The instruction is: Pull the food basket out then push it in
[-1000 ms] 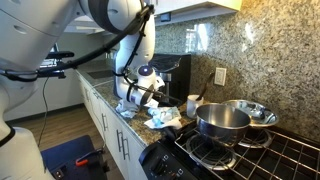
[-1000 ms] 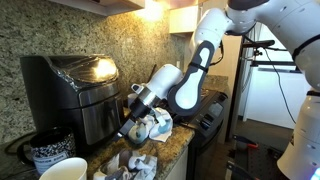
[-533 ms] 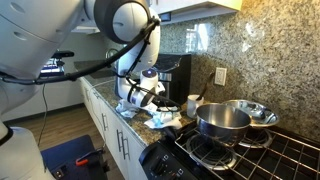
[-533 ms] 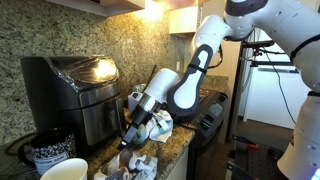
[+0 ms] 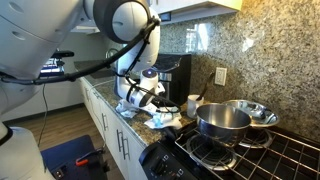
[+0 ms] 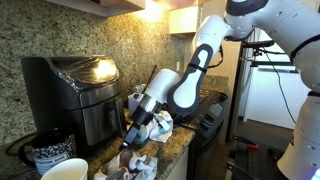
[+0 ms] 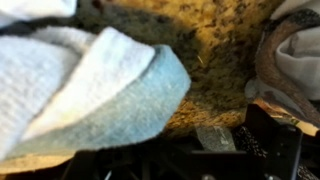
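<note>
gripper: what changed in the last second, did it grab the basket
The gripper came down and slightly toward the food basket, over the cloths, mostly early in that second; since then it has barely moved. It took hold of nothing: the jaws stand open. The basket stayed pushed in; the pots and the white cup did not move.

Speckled granite counter (image 7: 215,45) & backsplash (image 5: 265,45). Crumpled white/blue cloths (image 5: 160,118) lay on counter nr its front edge; wrist view showed one close up, w/ pale blue edge. Big steel pot (image 5: 222,121) sat on stove grates (image 5: 295,155), shiny 2nd pot (image 5: 255,110) just behind it. White cup (image 6: 62,171) stood beside dark patterned mug (image 6: 45,150). Wall outlet (image 5: 220,76) was above counter, white cabinets (image 5: 105,112) below.
</note>
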`<state>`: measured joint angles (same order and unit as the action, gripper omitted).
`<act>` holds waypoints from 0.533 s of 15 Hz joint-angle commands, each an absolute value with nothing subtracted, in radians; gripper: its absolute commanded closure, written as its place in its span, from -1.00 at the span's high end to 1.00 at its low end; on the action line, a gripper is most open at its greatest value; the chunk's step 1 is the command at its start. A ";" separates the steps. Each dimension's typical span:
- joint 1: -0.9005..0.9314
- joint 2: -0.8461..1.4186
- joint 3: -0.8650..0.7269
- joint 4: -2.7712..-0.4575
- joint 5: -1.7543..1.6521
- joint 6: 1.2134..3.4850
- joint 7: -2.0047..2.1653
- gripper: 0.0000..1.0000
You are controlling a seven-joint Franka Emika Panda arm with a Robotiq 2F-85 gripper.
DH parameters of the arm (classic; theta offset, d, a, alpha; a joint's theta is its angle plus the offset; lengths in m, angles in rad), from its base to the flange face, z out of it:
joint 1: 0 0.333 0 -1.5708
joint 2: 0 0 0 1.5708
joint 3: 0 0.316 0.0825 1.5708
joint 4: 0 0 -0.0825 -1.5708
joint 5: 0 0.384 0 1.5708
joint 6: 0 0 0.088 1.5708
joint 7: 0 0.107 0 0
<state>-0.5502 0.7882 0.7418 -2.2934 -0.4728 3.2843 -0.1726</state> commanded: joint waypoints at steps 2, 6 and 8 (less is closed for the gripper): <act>-0.576 0.675 0.761 -2.356 -0.408 3.243 -0.182 1.00; -0.594 0.601 0.770 -2.369 -0.377 3.223 -0.178 1.00; -0.608 0.563 0.778 -2.370 -0.356 3.196 -0.177 1.00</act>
